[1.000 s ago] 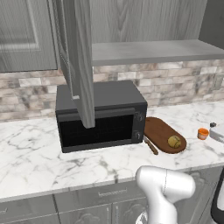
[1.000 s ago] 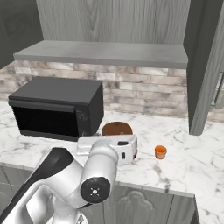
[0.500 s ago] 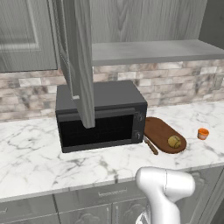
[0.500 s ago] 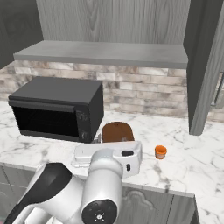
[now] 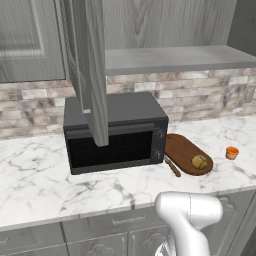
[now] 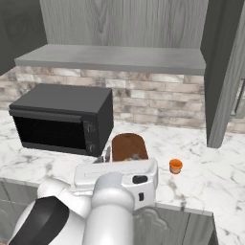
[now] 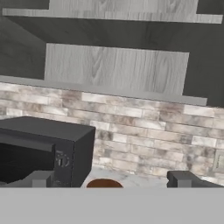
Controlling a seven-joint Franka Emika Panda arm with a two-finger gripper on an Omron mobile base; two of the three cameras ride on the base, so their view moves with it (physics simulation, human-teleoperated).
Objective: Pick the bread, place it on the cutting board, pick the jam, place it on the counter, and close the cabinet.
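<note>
A white marble counter [image 5: 40, 175] runs across the room above grey drawers. A black microwave [image 5: 116, 132] sits on it toward the left. Just right of the microwave lies the dark oval cutting board [image 5: 186, 152], a knife beside it with its handle pointing toward the counter's front edge. The bread [image 5: 199, 161] rests on the board near its right rim. The orange jam jar [image 5: 231, 152] stands upright on the bare marble to the right of the board, apart from it, with open worktop around it. Above, the grey wall cabinet [image 5: 170, 59] is open: one tall door [image 5: 92, 70] juts forward over the microwave and another [image 6: 222, 72] hangs out at the right. The gripper [image 7: 116, 180] faces the brick backsplash, its two dark fingertips [image 7: 183, 178] set wide apart with nothing between them. In the right base view the arm's white body covers the board's near end.
</note>
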